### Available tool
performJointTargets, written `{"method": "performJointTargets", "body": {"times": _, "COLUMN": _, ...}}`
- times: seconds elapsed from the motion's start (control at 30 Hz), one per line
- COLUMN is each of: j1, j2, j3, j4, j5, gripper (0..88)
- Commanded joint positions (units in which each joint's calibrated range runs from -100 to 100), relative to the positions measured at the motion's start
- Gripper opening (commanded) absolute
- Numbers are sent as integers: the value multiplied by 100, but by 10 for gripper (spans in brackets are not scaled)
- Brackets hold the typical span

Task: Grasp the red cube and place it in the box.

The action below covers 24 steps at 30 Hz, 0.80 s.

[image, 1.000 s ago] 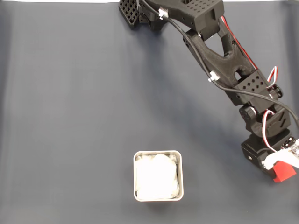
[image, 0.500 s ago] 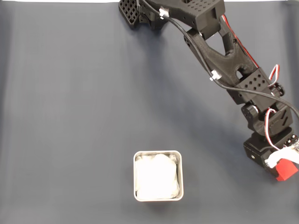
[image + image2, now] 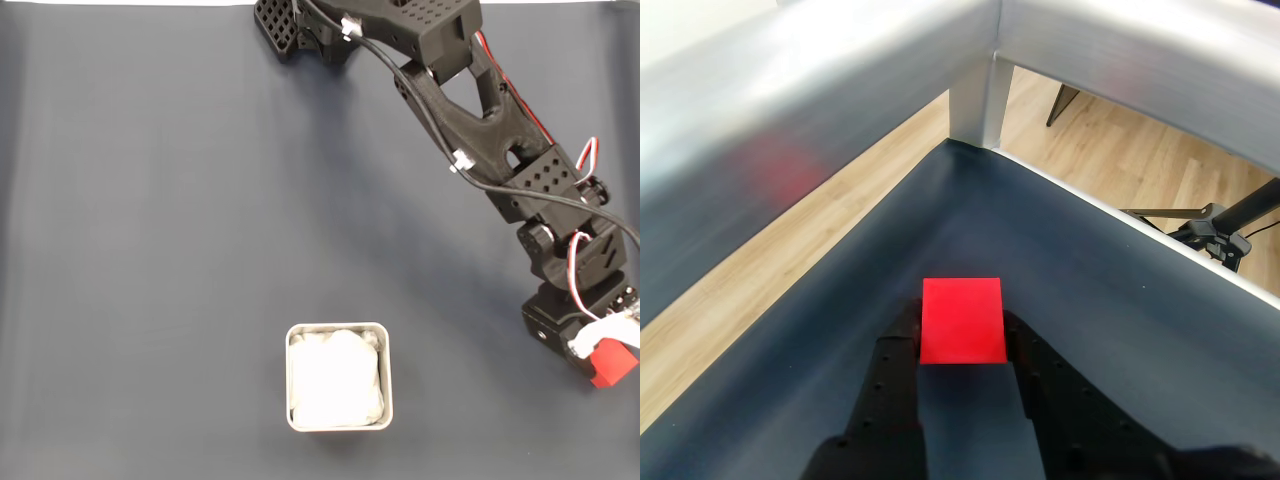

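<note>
The red cube (image 3: 613, 364) lies on the dark mat at the far right edge of the fixed view, under the arm's wrist. My gripper (image 3: 603, 353) reaches down over it. In the wrist view the red cube (image 3: 961, 318) sits between my two black fingers (image 3: 902, 350), which press against its left and right sides, so my gripper (image 3: 961, 315) is shut on it. The cube still rests on the mat. The box (image 3: 339, 326), grey metal with a white wrinkly lining, stands at the bottom centre, well left of the cube.
The arm's base (image 3: 300, 30) is at the top of the fixed view, and its links run diagonally down to the right. In the wrist view an aluminium frame rail (image 3: 980, 90) borders the mat's corner just beyond the cube, with wooden floor behind it.
The wrist has shifted slightly right and down over the cube and settled. The cube and the box have barely moved.
</note>
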Motion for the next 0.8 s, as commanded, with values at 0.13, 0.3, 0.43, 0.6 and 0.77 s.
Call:
{"method": "performJointTargets", "body": {"times": 0.13, "j1": -7, "j2": -778, "j3": 109, "j4": 271, "j5": 24, "gripper": 84}}
{"method": "performJointTargets", "body": {"times": 0.3, "j1": 85, "j2": -1194, "j3": 328, "j4": 378, "j5": 24, "gripper": 83}}
{"method": "performJointTargets", "body": {"times": 0.43, "j1": 149, "j2": -1558, "j3": 529, "j4": 501, "j5": 24, "gripper": 81}}
{"method": "performJointTargets", "body": {"times": 0.6, "j1": 249, "j2": -2000, "j3": 757, "j4": 632, "j5": 29, "gripper": 79}}
{"method": "performJointTargets", "body": {"times": 0.77, "j1": 355, "j2": -2364, "j3": 839, "j4": 763, "j5": 44, "gripper": 79}}
